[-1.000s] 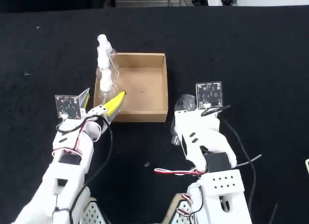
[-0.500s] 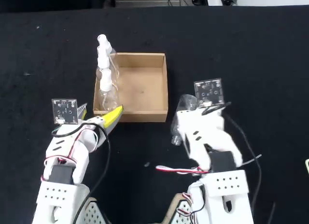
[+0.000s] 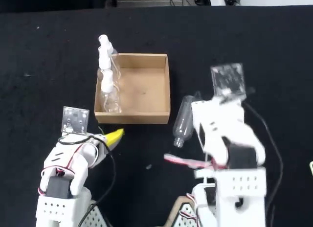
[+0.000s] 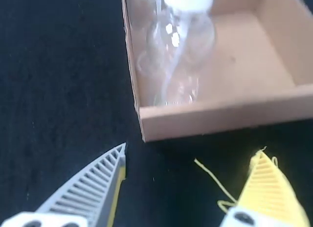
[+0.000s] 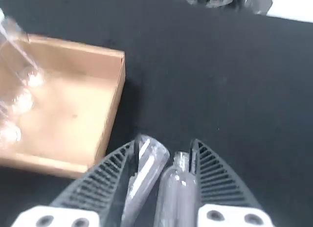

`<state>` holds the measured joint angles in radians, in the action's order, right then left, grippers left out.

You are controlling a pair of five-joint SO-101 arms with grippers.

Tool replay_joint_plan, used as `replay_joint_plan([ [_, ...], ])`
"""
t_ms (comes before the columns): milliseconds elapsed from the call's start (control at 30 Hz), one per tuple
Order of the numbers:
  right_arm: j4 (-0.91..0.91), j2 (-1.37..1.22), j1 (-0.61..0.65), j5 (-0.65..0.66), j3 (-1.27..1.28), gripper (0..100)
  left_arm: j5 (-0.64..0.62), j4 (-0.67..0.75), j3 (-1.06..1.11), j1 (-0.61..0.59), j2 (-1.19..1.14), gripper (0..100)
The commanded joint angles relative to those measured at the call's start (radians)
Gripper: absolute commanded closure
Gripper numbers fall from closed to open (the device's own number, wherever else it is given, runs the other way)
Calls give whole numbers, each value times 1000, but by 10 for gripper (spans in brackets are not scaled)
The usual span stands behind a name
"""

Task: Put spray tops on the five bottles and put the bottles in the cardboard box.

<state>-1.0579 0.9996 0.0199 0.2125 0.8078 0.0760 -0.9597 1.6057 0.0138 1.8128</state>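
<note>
The cardboard box (image 3: 146,117) sits mid-table. Three clear bottles with white spray tops (image 3: 108,87) stand inside along one side wall. In the left wrist view they (image 4: 176,46) rise behind the box's near wall (image 4: 220,117). My left gripper (image 3: 110,136) is a little short of the box's near corner, open, with nothing between its grey and yellow fingers (image 4: 181,188). My right gripper (image 3: 191,114) is part shut above a clear bottle without a top (image 3: 183,120), beside the box and tilted, neck end low. The bottle (image 5: 173,188) lies on the cloth.
Black cloth (image 3: 254,51) covers the table around the box. A small speck (image 3: 149,166) lies on the cloth between the two arms. The box's floor (image 3: 144,87) is bare beside the three bottles.
My left gripper has drawn back from the box toward the table's near edge. My right arm has swung up and outward from the topless bottle, which now shows more fully beside the box.
</note>
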Motion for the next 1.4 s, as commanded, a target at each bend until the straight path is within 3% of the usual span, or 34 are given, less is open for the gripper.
replay_joint_plan([
  [0,-87,-229,-15,256,-206,836,17,-38,-15,-2,12,644],
  [167,-238,-483,3,586,-407,836,15,-35,-15,-2,12,644],
  [333,-255,-599,15,872,-420,825,15,-32,-4,-13,12,644],
  [433,-288,-638,48,1105,-390,697,15,-40,-5,-18,11,644],
  [533,-281,-671,49,1194,-390,573,15,-40,-7,-58,11,644],
  [767,-319,-750,29,1610,-341,565,15,-32,-19,-120,11,644],
  [967,-311,-832,31,1699,-338,565,14,-38,-30,-120,11,645],
  [1100,-310,-888,32,1699,-341,570,15,-38,-31,-120,11,702],
  [1267,-269,-943,29,1699,-335,667,15,-37,-31,-120,11,729],
  [1367,-259,-981,31,1697,-337,674,17,-37,-33,-120,11,728],
])
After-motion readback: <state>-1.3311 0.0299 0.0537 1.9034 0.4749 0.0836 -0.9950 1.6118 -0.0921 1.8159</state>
